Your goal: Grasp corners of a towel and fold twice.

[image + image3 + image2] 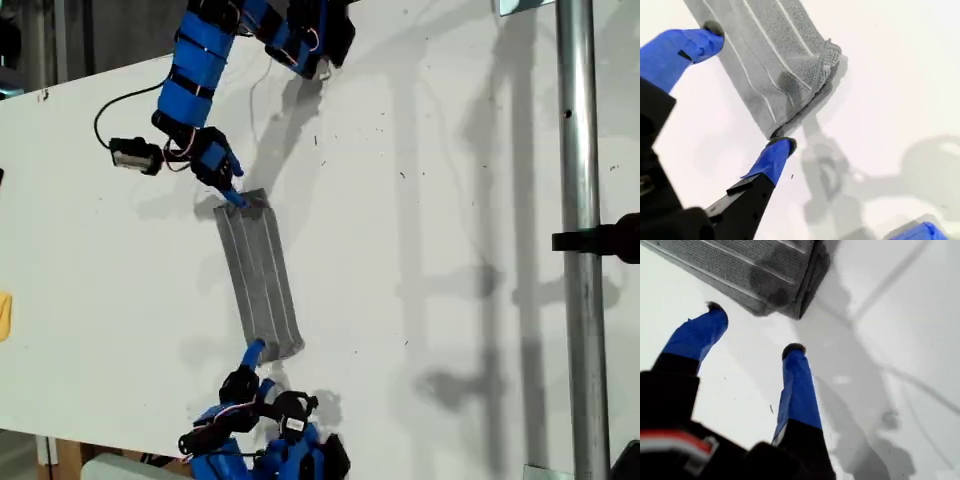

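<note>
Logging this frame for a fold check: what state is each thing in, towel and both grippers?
Towel: folded into a narrow layered strip, flat on the table.
My first gripper: jaws open, empty, just short of a towel end.
My second gripper: jaws open, straddling a towel end, not closed on it.

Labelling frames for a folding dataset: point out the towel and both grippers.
towel [262,280]: exterior view, middle of the folded strip.
my first gripper [754,332]: first wrist view, between the open fingertips.
my second gripper [747,87]: second wrist view, between the fingertips.

Grey striped towel [260,280] lies folded into a narrow strip, flat
</note>
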You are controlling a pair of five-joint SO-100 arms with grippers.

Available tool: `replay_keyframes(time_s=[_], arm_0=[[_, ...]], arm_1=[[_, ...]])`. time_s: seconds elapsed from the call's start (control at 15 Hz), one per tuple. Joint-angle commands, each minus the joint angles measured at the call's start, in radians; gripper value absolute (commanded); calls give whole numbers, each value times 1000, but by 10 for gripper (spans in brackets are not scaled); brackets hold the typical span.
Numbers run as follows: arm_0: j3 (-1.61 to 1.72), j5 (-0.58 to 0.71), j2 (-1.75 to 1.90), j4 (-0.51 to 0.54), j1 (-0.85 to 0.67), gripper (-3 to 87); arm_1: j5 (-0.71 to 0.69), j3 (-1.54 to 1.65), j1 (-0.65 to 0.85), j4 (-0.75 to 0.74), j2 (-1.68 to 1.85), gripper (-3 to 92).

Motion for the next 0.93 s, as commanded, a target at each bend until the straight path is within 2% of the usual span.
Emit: replay_keyframes(time_s=[0.0, 0.07, 0.2, 0.27, 0.33, 0.47, 0.6, 0.8, 0.87], arm_0=[[91, -60, 268, 9, 26, 327], [161, -91, 430, -9, 61, 308], [348, -138, 824, -137, 215, 262], [457, -186, 1022, -160, 284, 248], [538, -241, 1170, -127, 337, 225], [609, -279, 1166, -166, 425, 213], [703, -307, 1167, -178, 445, 195], [833, -190, 1167, -247, 433, 106], [873, -232, 1167, -227, 414, 77]], arm_1=[[38, 169, 25, 38, 370, 253], [71, 267, 3, 46, 508, 242], [164, 453, -80, 72, 739, 242], [241, 577, -143, 60, 900, 232], [313, 701, -189, 84, 1106, 225], [436, 910, -281, 209, 1529, 209], [485, 956, -348, 258, 1519, 209], [520, 1068, -382, 213, 1517, 208], [520, 1085, -383, 201, 1517, 198]])
